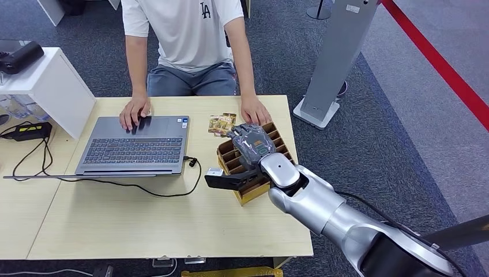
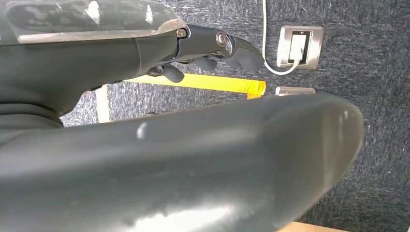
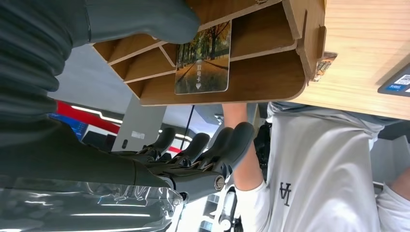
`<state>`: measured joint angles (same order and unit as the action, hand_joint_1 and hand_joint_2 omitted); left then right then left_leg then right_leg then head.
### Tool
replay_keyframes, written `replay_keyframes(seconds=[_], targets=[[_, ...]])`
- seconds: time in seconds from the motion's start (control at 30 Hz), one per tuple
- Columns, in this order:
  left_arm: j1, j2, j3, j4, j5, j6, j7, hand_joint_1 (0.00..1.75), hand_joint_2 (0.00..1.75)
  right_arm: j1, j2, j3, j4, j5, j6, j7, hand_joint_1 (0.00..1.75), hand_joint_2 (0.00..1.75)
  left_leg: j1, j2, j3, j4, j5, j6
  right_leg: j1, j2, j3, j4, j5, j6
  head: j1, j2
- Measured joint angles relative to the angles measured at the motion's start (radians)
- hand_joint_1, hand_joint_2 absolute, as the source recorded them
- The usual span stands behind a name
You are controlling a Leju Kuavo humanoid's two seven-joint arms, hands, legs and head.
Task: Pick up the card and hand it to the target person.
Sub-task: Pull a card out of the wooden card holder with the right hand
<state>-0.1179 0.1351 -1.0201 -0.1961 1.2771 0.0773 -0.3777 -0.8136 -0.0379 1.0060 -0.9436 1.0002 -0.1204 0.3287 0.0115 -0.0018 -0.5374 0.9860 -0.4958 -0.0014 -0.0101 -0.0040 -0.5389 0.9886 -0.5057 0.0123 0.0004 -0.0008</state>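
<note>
Right hand (image 1: 252,143) poised directly over the slotted brown wooden card rack (image 1: 242,166) on the pale wooden tabletop (image 1: 144,219), fingers apart and nothing held. From the right wrist view, dark fingers (image 3: 227,145) extended side by side, clear of the rack (image 3: 232,82), thick grey thumb (image 3: 145,21) lying against its slats. Standing in one slot just beyond the thumb, a glossy card printed with an autumn tree avenue (image 3: 203,58), not touched by the fingers. Just past the fingertips on the tabletop, a small pair of yellow-and-green printed cards (image 1: 222,123) lying flat beside the rack. Across the tabletop, beyond the hand, a seated person in a white T-shirt (image 1: 183,34), one of the person's hands (image 1: 255,109) resting flat close to the fingertips, the other hand (image 1: 135,112) on the open grey laptop (image 1: 135,145) further out to the thumb side. Black cable (image 1: 144,187) trailing from the laptop's edge towards the rack. Left hand (image 2: 212,48) hanging over dark grey carpet (image 2: 377,96), fingers extended and holding nothing, a silver floor socket with white plug (image 2: 300,47) just beyond its fingertips.
</note>
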Motion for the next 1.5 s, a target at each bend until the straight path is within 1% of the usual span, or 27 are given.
replay_keyframes(seconds=[0.2,0.4,0.63,0.93,1.03,1.23,1.3,1.4,1.5], targets=[[0.000,0.000,0.000,0.000,0.000,0.000,0.000,0.00,0.00,-0.006,0.011,0.003,0.040,-0.013,-0.009,-0.008,0.92,1.75,0.000,0.000,0.000,0.000,0.000,0.000,0.000,0.000,0.000,0.000,0.000,0.000,0.000,0.000],[0.000,0.000,0.000,0.000,0.000,0.000,0.000,0.00,0.00,-0.022,0.021,0.011,0.071,-0.019,-0.022,-0.009,1.10,1.75,0.000,0.000,0.000,0.000,0.000,0.000,0.000,0.000,0.000,0.000,0.000,0.000,-0.001,0.000],[0.000,0.000,0.000,0.000,0.000,-0.003,0.000,0.00,0.00,-0.033,0.029,0.014,0.087,-0.027,-0.027,-0.007,1.04,1.75,0.000,0.000,0.000,0.000,0.000,0.000,0.000,0.000,0.000,0.000,0.000,0.000,0.000,0.000],[0.001,0.000,0.000,0.000,0.000,-0.001,0.000,0.00,0.00,-0.036,0.032,0.019,0.100,-0.036,-0.041,-0.001,0.56,1.75,0.000,0.000,0.000,0.000,0.000,0.000,0.000,0.000,0.000,0.000,0.000,0.000,0.000,0.000],[0.002,0.000,0.000,0.000,0.001,0.000,0.000,0.00,0.00,-0.036,0.032,0.020,0.102,-0.037,-0.049,0.005,0.46,1.75,0.000,0.000,0.000,0.000,0.000,0.000,0.000,0.000,0.000,0.000,0.000,0.000,0.000,0.000],[0.006,0.000,0.000,0.000,0.008,0.001,0.000,0.00,0.00,-0.036,0.028,0.020,0.085,-0.037,-0.056,0.031,0.52,1.75,0.000,0.000,0.000,0.000,0.000,0.000,0.000,0.000,0.000,0.000,0.000,0.000,0.000,0.000],[0.008,0.000,0.000,0.000,0.009,0.001,0.000,0.00,0.00,-0.036,0.023,0.018,0.067,-0.034,-0.056,0.046,0.57,1.75,0.000,0.000,0.000,0.000,0.000,0.000,0.000,0.000,0.000,0.000,0.000,0.000,0.000,0.000],[0.011,0.000,0.000,0.000,0.010,0.001,0.000,0.00,0.00,-0.036,0.012,0.013,0.032,-0.025,-0.050,0.070,0.70,1.75,0.000,0.000,0.001,0.000,0.000,0.000,0.000,0.000,0.000,0.000,0.000,0.000,0.000,0.000],[0.013,0.000,0.000,0.000,0.010,0.004,0.000,0.00,0.00,-0.035,-0.002,0.009,-0.004,-0.020,-0.039,0.089,0.89,1.75,0.000,0.000,0.001,0.000,0.000,0.000,0.000,0.000,0.000,0.000,0.000,0.000,0.000,0.000]])
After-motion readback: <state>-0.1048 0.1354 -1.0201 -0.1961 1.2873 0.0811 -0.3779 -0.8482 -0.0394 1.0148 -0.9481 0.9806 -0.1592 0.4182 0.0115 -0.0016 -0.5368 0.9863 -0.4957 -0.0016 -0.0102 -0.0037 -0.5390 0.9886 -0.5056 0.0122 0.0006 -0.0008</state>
